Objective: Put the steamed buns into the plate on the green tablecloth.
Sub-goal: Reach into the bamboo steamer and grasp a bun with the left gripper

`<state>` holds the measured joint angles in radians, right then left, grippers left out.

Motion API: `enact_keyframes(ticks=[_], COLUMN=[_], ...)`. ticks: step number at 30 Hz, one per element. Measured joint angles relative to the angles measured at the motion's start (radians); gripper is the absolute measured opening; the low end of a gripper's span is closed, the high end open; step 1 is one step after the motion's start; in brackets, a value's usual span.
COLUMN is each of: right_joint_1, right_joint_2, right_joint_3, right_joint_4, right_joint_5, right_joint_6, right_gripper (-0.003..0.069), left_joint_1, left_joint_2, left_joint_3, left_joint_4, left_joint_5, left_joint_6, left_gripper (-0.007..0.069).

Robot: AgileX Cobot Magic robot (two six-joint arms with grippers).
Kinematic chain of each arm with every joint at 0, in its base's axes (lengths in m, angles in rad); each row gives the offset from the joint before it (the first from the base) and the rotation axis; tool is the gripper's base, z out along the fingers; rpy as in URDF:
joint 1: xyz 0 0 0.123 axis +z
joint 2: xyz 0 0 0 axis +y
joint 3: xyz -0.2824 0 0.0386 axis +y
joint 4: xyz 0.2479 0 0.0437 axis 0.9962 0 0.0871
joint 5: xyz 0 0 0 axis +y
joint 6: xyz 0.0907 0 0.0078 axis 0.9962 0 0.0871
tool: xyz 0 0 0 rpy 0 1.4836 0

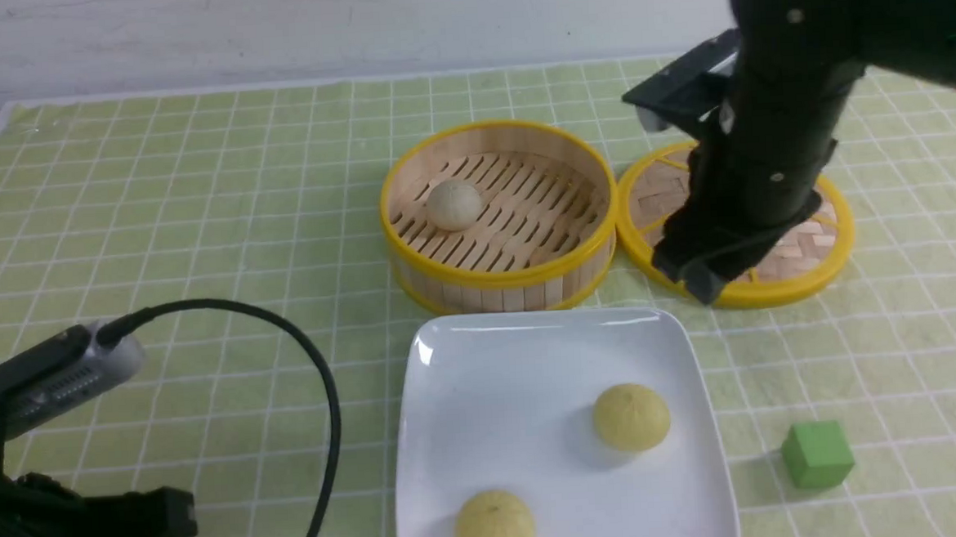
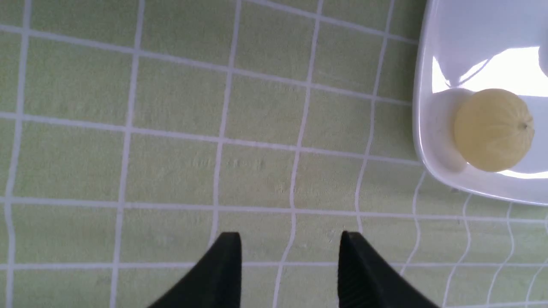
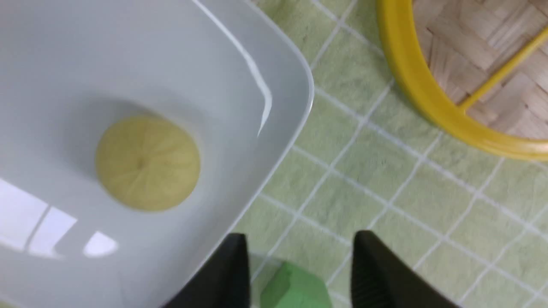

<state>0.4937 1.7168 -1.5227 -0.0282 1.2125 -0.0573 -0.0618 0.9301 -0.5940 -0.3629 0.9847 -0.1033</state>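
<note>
The white square plate (image 1: pixel 517 381) lies on the green tablecloth (image 1: pixel 197 218) at the front centre. Two pale yellow steamed buns (image 1: pixel 631 417) (image 1: pixel 494 526) sit in it. A greyish-beige bun (image 1: pixel 453 204) sits in the bamboo steamer (image 1: pixel 502 284) behind the plate. My right gripper (image 1: pixel 695 277) hangs open and empty above the cloth, between the plate's far right corner and the lid. Its wrist view shows the gripper (image 3: pixel 299 239), the plate rim (image 3: pixel 295 85) and one yellow bun (image 3: pixel 147 164). My left gripper (image 2: pixel 289 239) is open and empty over bare cloth left of the plate (image 2: pixel 428 128), near a yellow bun (image 2: pixel 493 129).
The woven yellow-rimmed lid (image 1: pixel 806 280) lies right of the steamer, partly hidden by my right arm; it also shows in the right wrist view (image 3: pixel 428 98). A green cube (image 1: pixel 817 454) sits right of the plate, and in the right wrist view (image 3: pixel 295 288). A black cable (image 1: pixel 320 375) arcs over the front left.
</note>
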Motion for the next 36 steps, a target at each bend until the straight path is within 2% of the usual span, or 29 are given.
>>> enact_keyframes(ticks=[1, 2, 3, 5, 8, 9, 14, 17, 18, 23, 24, 27, 28, 29, 32, 36], right_joint_1=[0.000, 0.000, 0.000, -0.002, -0.005, -0.005, -0.006, -0.006, -0.006, -0.006, -0.006, -0.006, -0.006, -0.006, -0.006, -0.006], right_joint_2=[-0.059, -0.122, -0.162, -0.275, -0.532, -0.549, -1.002, -1.247, -1.247, -1.568, -1.581, -1.640, -1.641, -1.639, -1.614, -1.557], right_joint_3=[0.031, 0.084, 0.103, 0.184, 0.386, 0.399, 0.764, 0.908, 0.914, 0.981, 0.981, 0.981, 0.981, 0.981, 0.981, 0.981], right_joint_4=[0.004, 0.005, 0.005, 0.008, 0.010, 0.010, 0.012, -0.015, -0.019, -0.083, -0.086, -0.118, -0.121, -0.130, -0.144, -0.151], right_joint_5=[0.000, 0.002, 0.002, 0.004, -0.001, -0.011, -0.287, -0.365, -0.368, -0.354, -0.352, -0.312, -0.307, -0.282, -0.264, -0.261], right_joint_6=[0.008, 0.017, 0.022, 0.057, 0.088, 0.089, 0.089, 0.049, 0.047, 0.074, 0.077, 0.127, 0.129, 0.142, 0.146, 0.146], right_gripper=[0.0215, 0.0123, 0.0094, 0.0014, -0.0015, -0.0015, -0.0015, -0.0015, -0.0015, -0.0015, -0.0015, -0.0015, -0.0015, -0.0013, -0.0013, -0.0011], left_joint_1=[0.000, 0.000, 0.000, 0.000, 0.000, 0.000, -0.002, -0.038, -0.047, -0.210, -0.210, -0.293, -0.297, -0.333, -0.381, -0.418], left_joint_2=[0.002, 0.013, 0.015, 0.037, 0.105, 0.111, 0.293, 0.409, 0.427, 0.696, 0.705, 0.871, 0.879, 0.948, 1.042, 1.152], left_joint_3=[-0.003, -0.010, -0.013, -0.034, -0.138, -0.138, -0.374, -0.493, -0.502, -0.829, -0.829, -1.081, -1.081, -1.192, -1.312, -1.441], left_joint_4=[0.002, 0.007, 0.010, 0.023, 0.034, 0.034, 0.038, 0.058, 0.060, 0.139, 0.139, 0.241, 0.241, 0.295, 0.363, 0.424], left_joint_5=[0.013, 0.035, 0.042, 0.066, 0.100, 0.100, 0.188, 0.171, 0.169, 0.132, 0.132, 0.127, 0.127, 0.127, 0.128, 0.126], left_joint_6=[-0.003, -0.003, -0.003, -0.003, 0.002, 0.005, 0.024, 0.025, 0.025, -0.031, -0.031, -0.067, -0.067, -0.068, -0.039, 0.001], left_gripper=[0.0277, 0.0210, 0.0200, 0.0097, 0.0007, 0.0006, 0.0004, 0.0032, 0.0039, 0.0193, 0.0193, 0.0320, 0.0326, 0.0370, 0.0404, 0.0412])
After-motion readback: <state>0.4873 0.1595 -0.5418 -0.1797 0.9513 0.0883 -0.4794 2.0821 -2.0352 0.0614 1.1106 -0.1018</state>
